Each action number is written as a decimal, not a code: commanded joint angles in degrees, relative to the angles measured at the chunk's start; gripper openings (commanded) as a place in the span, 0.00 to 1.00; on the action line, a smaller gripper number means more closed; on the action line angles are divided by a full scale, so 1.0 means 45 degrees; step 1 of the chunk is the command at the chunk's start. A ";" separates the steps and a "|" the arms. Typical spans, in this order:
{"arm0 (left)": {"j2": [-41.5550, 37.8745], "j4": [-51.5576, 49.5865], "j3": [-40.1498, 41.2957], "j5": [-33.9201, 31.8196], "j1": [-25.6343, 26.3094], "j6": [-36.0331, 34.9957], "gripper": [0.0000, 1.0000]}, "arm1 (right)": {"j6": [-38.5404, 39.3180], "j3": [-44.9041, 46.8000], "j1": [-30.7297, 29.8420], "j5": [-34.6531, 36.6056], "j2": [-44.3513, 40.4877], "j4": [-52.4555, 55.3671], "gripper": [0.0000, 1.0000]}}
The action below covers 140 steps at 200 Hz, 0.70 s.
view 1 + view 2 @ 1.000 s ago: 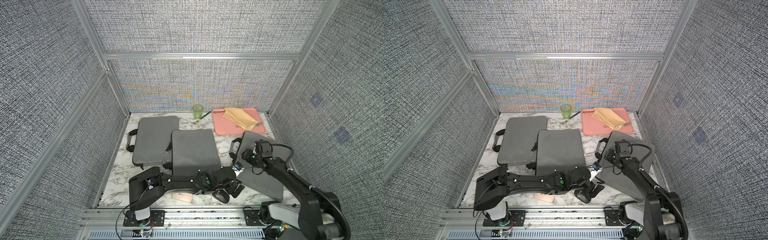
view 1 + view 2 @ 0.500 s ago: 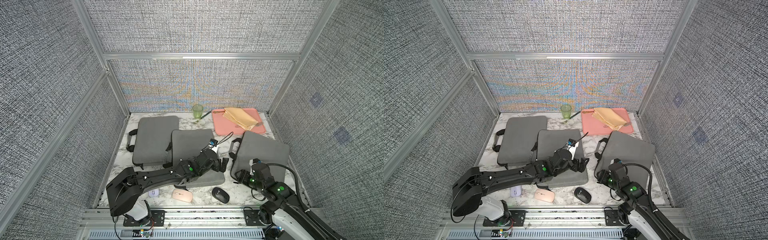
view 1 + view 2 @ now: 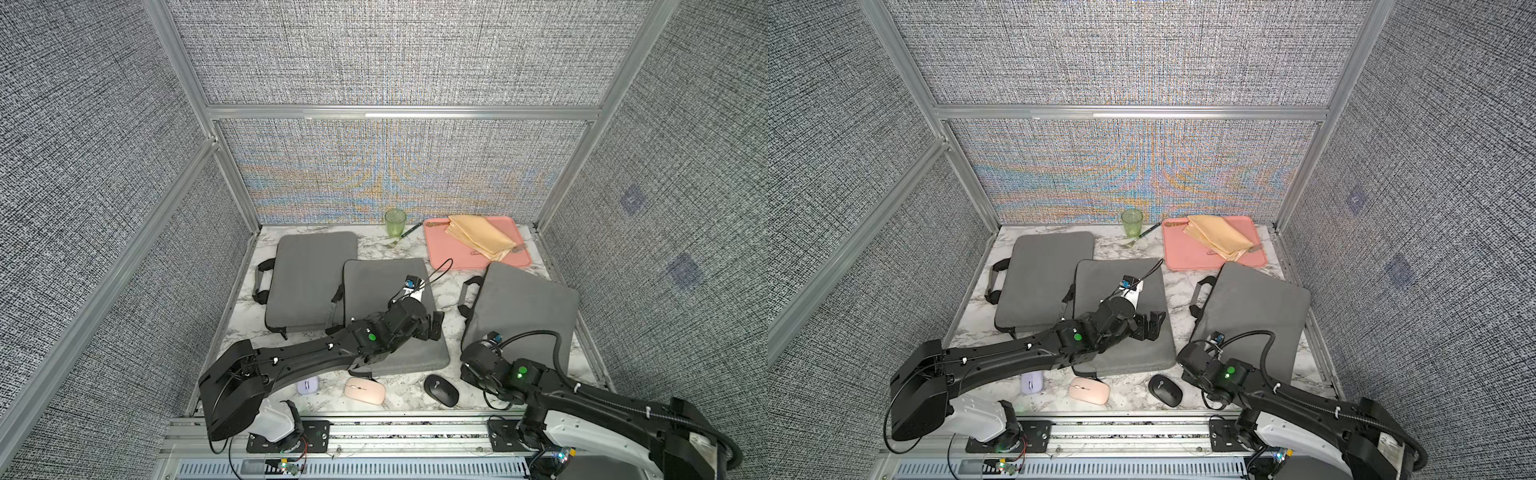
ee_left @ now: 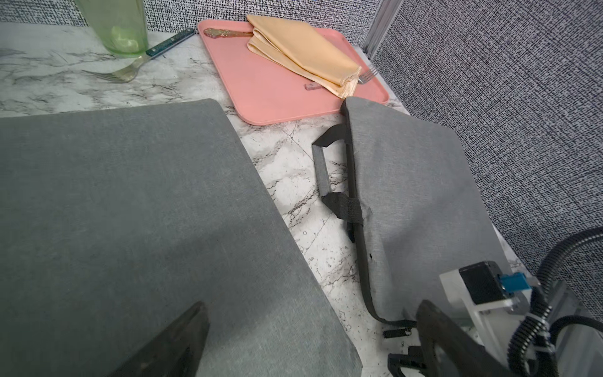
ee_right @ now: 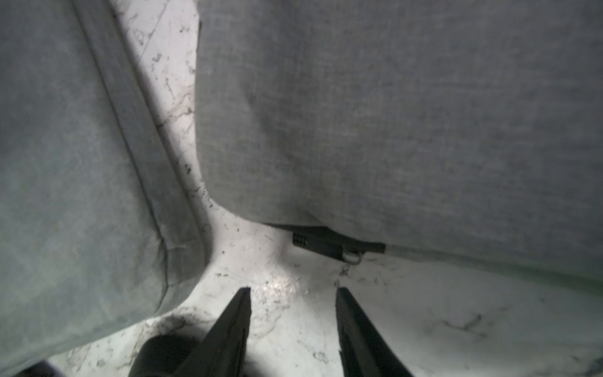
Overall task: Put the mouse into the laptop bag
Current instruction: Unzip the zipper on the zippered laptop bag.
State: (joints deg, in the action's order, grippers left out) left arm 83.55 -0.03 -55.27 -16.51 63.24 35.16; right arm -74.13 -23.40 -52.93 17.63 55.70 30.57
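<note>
Jaws of the right gripper (image 5: 293, 290) stand parted, empty, facing the zipper pull (image 5: 350, 256) of the rightmost laptop bag (image 3: 528, 307), seemingly to open it; left gripper (image 3: 432, 327) gapes idle.

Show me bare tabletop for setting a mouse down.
Bare marble lies between the middle bag and the right bag, and in front of the left bag. The front strip is crowded: purple mouse, pink mouse, black mouse, left arm, right arm.

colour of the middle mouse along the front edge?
The middle mouse is pale pink, between a lilac mouse and a black mouse. Clearest in a top view.
</note>
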 commanded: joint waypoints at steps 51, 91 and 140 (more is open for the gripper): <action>-0.0271 -0.0032 0.0054 -0.0275 -0.0031 -0.0039 0.99 | -0.1539 -0.0749 -0.0037 0.2309 0.1657 0.1240 0.44; -0.0251 -0.0151 0.0008 -0.0296 -0.0031 -0.0003 0.99 | -0.0938 -0.1008 0.0116 0.2112 0.2473 0.0451 0.44; -0.0384 -0.0168 0.0152 -0.0334 -0.0050 0.0078 0.99 | -0.0433 -0.0965 0.0510 0.1530 0.3294 -0.0636 0.44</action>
State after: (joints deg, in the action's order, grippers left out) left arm 82.26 -0.14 -54.83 -17.02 63.18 35.14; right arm -77.65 -28.08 -51.27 24.58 69.47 31.83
